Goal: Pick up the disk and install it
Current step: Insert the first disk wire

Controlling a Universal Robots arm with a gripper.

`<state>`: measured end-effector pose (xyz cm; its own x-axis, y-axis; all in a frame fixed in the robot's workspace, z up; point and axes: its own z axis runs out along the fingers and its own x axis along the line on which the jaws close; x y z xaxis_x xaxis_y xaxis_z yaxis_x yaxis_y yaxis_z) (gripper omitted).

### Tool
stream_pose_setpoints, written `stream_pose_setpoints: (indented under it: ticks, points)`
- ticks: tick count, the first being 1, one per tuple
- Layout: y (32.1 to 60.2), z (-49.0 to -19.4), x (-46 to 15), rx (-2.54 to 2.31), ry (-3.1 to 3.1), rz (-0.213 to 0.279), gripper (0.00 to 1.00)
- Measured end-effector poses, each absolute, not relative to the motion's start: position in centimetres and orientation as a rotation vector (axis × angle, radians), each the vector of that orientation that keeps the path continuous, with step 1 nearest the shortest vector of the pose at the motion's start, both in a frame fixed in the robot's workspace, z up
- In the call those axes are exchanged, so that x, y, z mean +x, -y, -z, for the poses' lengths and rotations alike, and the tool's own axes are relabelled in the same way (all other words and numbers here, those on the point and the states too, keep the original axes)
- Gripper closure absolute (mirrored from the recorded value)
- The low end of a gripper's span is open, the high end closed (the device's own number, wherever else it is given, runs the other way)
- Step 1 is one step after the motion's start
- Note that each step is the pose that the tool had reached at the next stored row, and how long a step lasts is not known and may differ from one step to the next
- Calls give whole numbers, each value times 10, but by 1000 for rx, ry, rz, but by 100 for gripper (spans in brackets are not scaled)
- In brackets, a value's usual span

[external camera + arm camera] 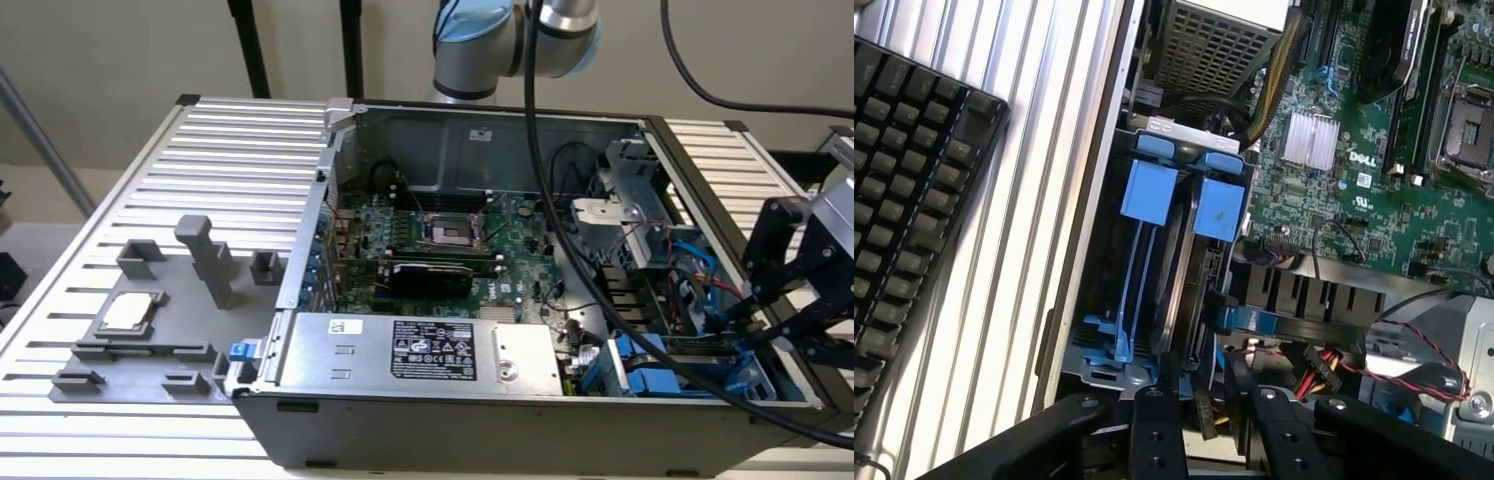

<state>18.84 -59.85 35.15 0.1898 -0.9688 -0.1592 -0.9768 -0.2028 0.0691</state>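
Observation:
The disk stands on edge in the drive bay at the corner of the open computer case, its blue carrier handle facing the wrist camera. Beside it sits a second blue carrier. My gripper hovers at the disk's other end, fingers slightly apart on either side of its edge, so it is open. In the exterior view the gripper reaches into the bay from the exterior view's right.
A silver power supply with a black label lies beside the bay. Motherboard and red and black cables crowd the case. A keyboard lies on the slatted table; a grey fixture holds a small chip.

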Motion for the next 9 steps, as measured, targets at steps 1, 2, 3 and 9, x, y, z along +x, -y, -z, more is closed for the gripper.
stream_pose_setpoints:
  ticks: [1, 2, 3, 9]
  points:
    - [599, -351, 188, -2387, -1952, -259, 67]
    - [598, -351, 188, -2388, -1951, -260, 67]
    - [599, -350, 188, -2389, -1950, -259, 67]
    - [599, -349, 188, -2394, -1945, -260, 77]
